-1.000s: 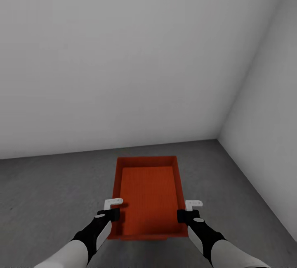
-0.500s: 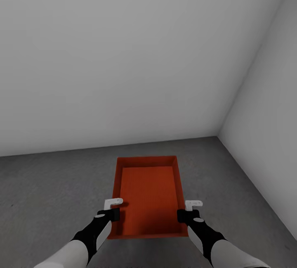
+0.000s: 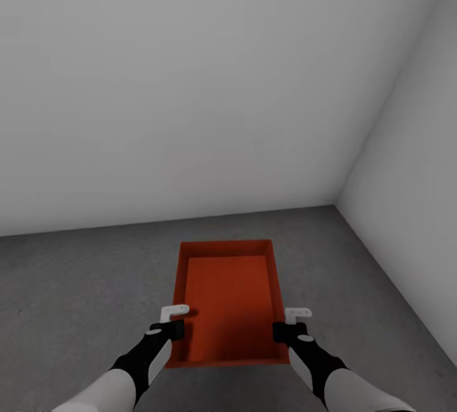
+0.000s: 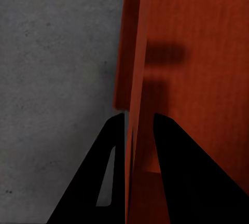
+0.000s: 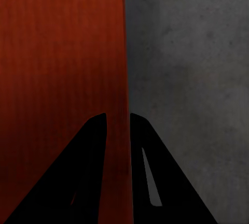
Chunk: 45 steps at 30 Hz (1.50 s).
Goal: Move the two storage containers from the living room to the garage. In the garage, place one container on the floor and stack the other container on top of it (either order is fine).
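Observation:
One orange-red storage container (image 3: pixel 225 298) lies level in front of me over the dark grey garage floor (image 3: pixel 82 285), its long side pointing toward the white wall. My left gripper (image 3: pixel 177 329) is shut on its left wall near the front corner. My right gripper (image 3: pixel 277 331) is shut on its right wall. In the left wrist view, the left gripper (image 4: pixel 139 117) straddles the container (image 4: pixel 197 53) wall, one finger inside and one outside. The right wrist view shows the right gripper (image 5: pixel 117 116) straddling the container (image 5: pixel 62 53) wall likewise. Whether the container touches the floor, I cannot tell.
Plain white walls meet in a corner (image 3: pixel 336 206) ahead and to the right. The back wall (image 3: pixel 190 113) stands a short way beyond the container's far end, and the side wall (image 3: pixel 419 209) runs along the right. Bare floor (image 4: pixel 52 53) (image 5: pixel 192 53) lies on both sides.
The floor-wall line has slid slightly up the picture, so the view has shifted. A red sliver below the container's near edge has gone. Both grippers keep their hold.

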{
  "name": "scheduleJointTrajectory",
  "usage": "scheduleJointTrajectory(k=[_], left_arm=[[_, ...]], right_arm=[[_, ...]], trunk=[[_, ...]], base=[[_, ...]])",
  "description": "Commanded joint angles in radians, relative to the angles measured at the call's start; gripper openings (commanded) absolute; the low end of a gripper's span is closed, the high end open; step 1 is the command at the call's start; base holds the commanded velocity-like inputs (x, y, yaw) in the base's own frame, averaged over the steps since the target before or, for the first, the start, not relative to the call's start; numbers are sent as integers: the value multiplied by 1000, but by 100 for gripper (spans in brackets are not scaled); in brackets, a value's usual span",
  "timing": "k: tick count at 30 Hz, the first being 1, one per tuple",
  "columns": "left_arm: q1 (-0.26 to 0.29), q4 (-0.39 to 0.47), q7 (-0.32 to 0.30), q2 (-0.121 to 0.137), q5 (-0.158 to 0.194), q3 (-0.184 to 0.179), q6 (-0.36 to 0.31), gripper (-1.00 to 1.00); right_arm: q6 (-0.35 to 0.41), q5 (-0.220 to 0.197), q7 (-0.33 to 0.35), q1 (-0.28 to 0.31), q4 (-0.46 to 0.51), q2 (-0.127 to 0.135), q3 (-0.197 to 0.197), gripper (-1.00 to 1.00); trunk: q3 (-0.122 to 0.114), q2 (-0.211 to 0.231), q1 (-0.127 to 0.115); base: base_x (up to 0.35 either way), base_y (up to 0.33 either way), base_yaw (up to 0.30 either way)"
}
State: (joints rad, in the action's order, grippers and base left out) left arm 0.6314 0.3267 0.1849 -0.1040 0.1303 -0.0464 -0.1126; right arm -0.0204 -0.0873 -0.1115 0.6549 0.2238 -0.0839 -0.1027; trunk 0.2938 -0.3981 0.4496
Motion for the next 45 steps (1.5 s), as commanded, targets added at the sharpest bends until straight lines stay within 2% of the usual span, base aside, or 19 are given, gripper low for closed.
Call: scheduleJointTrajectory(k=[1, 45], left_arm=[[1, 11, 25, 32, -13, 16, 37, -100], [1, 12, 25, 32, -13, 16, 37, -100]], right_arm=[[-3, -10, -8, 0, -3, 6, 0, -100], [-3, -9, -8, 0, -3, 7, 0, -100]], trunk=[[3, -2, 0], [74, -2, 0]], base=[[0, 0, 0], [0, 0, 0]])
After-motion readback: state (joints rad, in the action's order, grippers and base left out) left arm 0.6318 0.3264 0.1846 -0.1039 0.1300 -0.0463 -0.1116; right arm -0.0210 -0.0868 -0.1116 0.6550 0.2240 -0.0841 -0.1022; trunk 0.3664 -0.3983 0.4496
